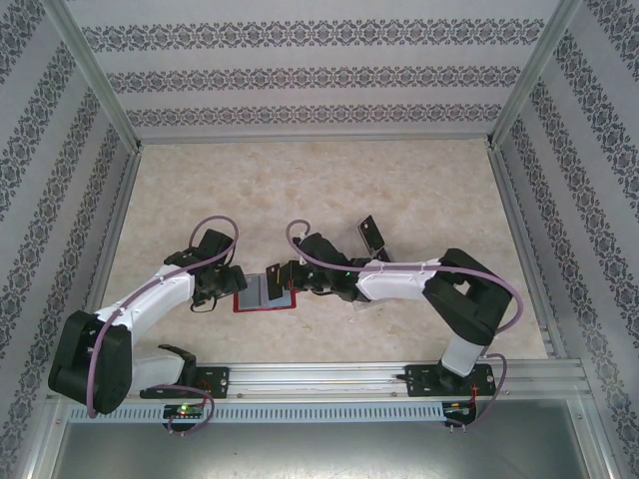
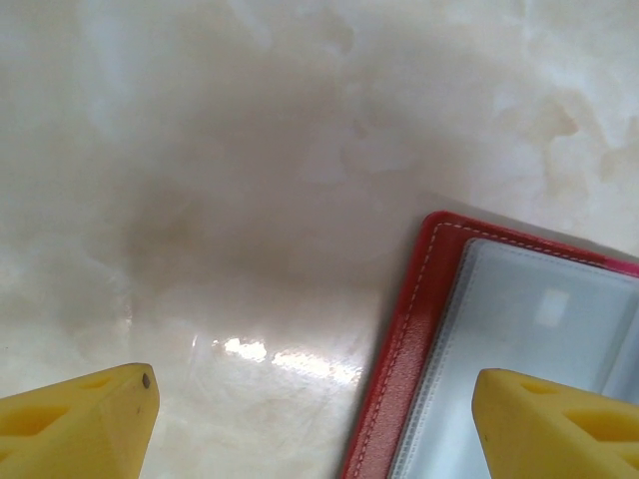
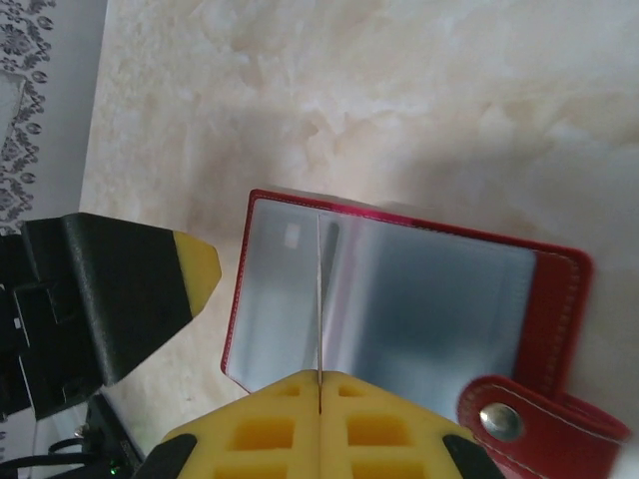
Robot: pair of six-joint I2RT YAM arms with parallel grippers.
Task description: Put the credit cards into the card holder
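Right end effector (image 3: 319, 394): yellow fingertips closed flat together on a credit card (image 3: 319, 299), held edge-on above the open card holder (image 3: 429, 309); the card holder lies flat on the counter (image 2: 250, 150), grey pockets up, snap tab (image 3: 499, 419) at the corner nearest that end effector. Risk, as judged: the card edge must meet a pocket mouth; a slight offset would butt it against the plastic, bending the card or pushing the card holder sideways; so thin a pinch may also let the card pivot. Left end effector (image 2: 319, 414): open, straddling the card holder's left border, one fingertip over a pocket; contact cannot be confirmed, so restraint is uncertain. Both forearms reach low and inward, wrists pitched down.
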